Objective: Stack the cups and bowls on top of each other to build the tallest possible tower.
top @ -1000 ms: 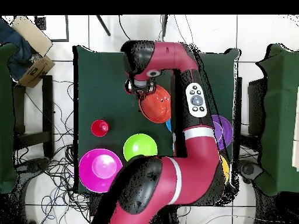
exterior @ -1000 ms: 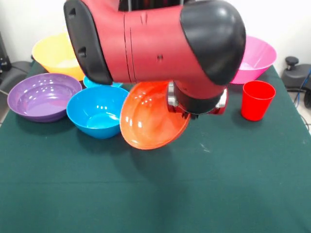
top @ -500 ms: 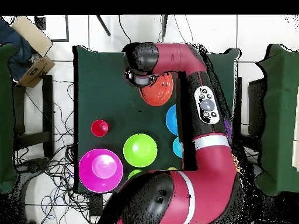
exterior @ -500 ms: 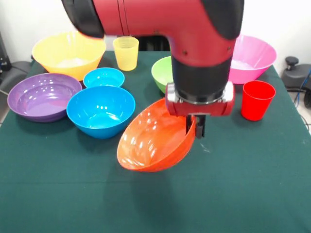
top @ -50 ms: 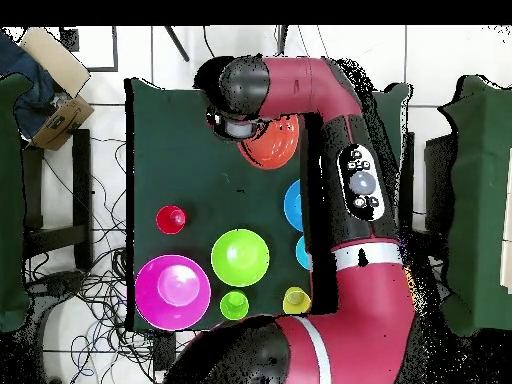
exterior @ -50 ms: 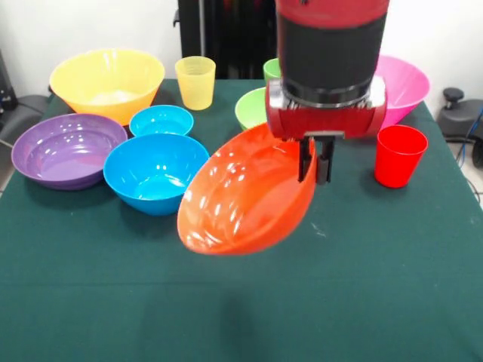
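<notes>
The red-orange bowl (exterior @ -50 ms: 245, 192) hangs tilted above the green table (exterior @ -50 ms: 377, 302), clear of it, its rim pinched in my claw (exterior @ -50 ms: 315, 160). To its left stand the big blue bowl (exterior @ -50 ms: 156, 172), small blue bowl (exterior @ -50 ms: 161, 121) and purple bowl (exterior @ -50 ms: 66, 148). Farther back sit the yellow-orange bowl (exterior @ -50 ms: 107, 81), yellow cup (exterior @ -50 ms: 195, 82) and green bowl (exterior @ -50 ms: 251, 108). The red cup (exterior @ -50 ms: 398, 155) stands right, near the pink bowl (exterior @ -50 ms: 404, 87).

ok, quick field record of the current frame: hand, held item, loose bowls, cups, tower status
hand: shut on the rim of the red-orange bowl
held item: red-orange bowl, tilted, lifted off the table
loose bowls: yellow-orange bowl, purple bowl, big blue bowl, small blue bowl, green bowl, pink bowl
cups: yellow cup, red cup, green cup
tower status: nothing stacked yet
</notes>
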### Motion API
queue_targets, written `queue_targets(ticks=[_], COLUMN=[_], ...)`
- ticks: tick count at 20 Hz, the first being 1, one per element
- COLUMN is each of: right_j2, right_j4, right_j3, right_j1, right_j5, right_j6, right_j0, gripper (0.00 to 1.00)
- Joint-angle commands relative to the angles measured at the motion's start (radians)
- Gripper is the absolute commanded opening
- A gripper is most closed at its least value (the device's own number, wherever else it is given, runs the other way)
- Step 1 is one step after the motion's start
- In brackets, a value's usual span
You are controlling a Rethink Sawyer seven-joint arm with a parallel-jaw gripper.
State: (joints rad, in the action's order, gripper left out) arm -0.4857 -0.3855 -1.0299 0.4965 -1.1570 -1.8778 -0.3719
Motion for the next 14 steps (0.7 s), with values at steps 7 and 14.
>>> queue_targets(ticks=[7, 14], right_j2=[0.043, 0.046], right_j4=[-0.014, 0.009], right_j3=[0.017, -0.076], right_j1=[0.091, 0.117], right_j5=[-0.252, -0.202], right_j6=[0.036, 0.035], right_j0=[0.083, 0.061], gripper=[0.0, 0.0])
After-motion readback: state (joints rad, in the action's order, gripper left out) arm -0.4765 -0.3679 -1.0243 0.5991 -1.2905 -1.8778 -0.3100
